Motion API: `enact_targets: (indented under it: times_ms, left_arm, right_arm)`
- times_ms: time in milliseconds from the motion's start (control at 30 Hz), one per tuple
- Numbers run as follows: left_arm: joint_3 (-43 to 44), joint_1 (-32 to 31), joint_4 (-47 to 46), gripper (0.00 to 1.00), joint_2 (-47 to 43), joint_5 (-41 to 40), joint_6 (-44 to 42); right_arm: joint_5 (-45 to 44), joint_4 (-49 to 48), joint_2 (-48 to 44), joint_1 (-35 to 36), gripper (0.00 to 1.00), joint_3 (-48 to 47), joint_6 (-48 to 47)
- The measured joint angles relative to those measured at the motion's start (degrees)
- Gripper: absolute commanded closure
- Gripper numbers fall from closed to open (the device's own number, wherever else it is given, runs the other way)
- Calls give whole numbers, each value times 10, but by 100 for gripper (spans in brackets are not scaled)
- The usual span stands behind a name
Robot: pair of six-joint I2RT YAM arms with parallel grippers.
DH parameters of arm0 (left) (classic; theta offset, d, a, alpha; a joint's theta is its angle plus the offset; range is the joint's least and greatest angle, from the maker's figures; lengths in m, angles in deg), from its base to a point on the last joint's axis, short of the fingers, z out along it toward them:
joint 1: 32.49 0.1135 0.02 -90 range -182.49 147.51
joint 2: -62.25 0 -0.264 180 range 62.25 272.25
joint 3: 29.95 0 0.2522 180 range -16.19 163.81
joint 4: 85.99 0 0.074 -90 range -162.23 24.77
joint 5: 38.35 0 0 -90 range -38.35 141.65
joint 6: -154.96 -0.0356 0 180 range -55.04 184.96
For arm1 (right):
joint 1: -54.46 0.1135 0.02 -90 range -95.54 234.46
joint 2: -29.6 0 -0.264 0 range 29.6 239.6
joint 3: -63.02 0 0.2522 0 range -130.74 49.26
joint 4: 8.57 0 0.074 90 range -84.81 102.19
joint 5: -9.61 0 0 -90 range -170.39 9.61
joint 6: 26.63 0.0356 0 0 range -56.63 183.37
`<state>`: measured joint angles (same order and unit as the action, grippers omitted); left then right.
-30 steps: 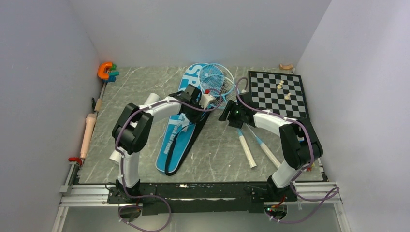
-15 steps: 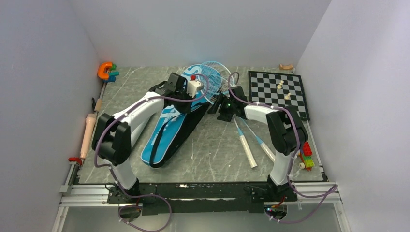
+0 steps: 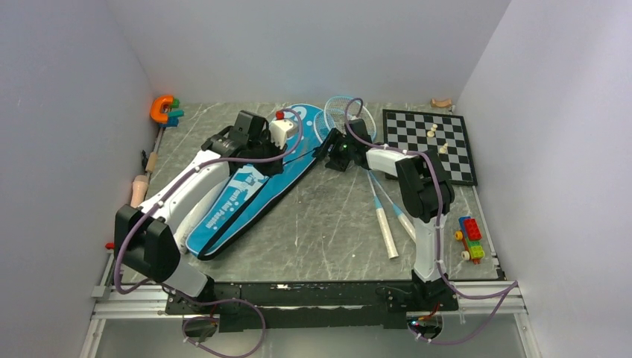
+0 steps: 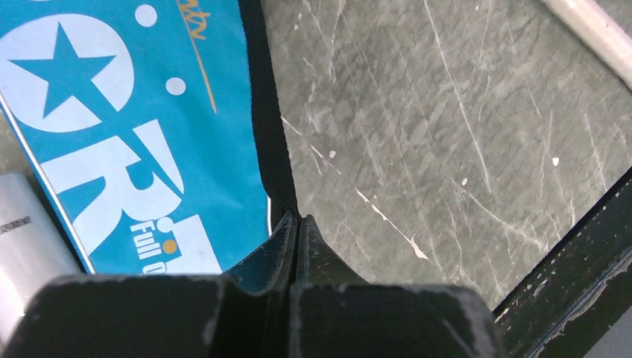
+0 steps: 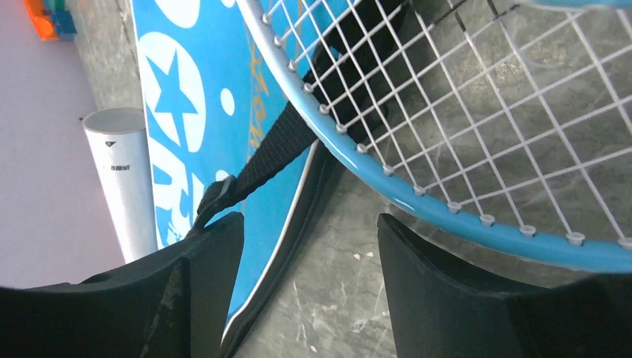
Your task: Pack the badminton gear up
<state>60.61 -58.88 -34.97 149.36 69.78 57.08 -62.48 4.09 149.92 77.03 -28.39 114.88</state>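
The blue "SPORT" bag (image 3: 238, 201) lies diagonally on the table's left half. My left gripper (image 3: 294, 153) is shut on the bag's black strap, as the left wrist view (image 4: 296, 218) shows. The two light-blue rackets have their heads (image 3: 341, 112) at the back, partly under the right wrist, and their pale handles (image 3: 387, 235) point toward me. My right gripper (image 3: 328, 149) is open and empty, low between the bag's edge (image 5: 186, 97) and a racket frame (image 5: 447, 212). The white tube (image 5: 123, 179) lies beyond the bag. No shuttlecock shows clearly.
A black-and-white chessboard (image 3: 428, 142) with small pieces lies at the back right. An orange C-shaped toy (image 3: 160, 108) sits at the back left. Coloured bricks (image 3: 471, 239) lie at the right edge and a wooden handle (image 3: 138, 190) at the left edge.
My left arm has swung up, left and back, dragging the bag with it. My right gripper has moved back and left toward the racket heads.
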Motion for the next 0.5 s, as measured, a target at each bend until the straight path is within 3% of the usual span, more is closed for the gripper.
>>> enact_targets:
  times_ms: [133,500]
  left_arm:
    - [-20,2,0,100,-6,0,0]
    - [-25,4,2,100,17,19,1]
  right_arm:
    - [5,-29,-1,4,32,12,24]
    - [2,-87,-1,28,46,43,77]
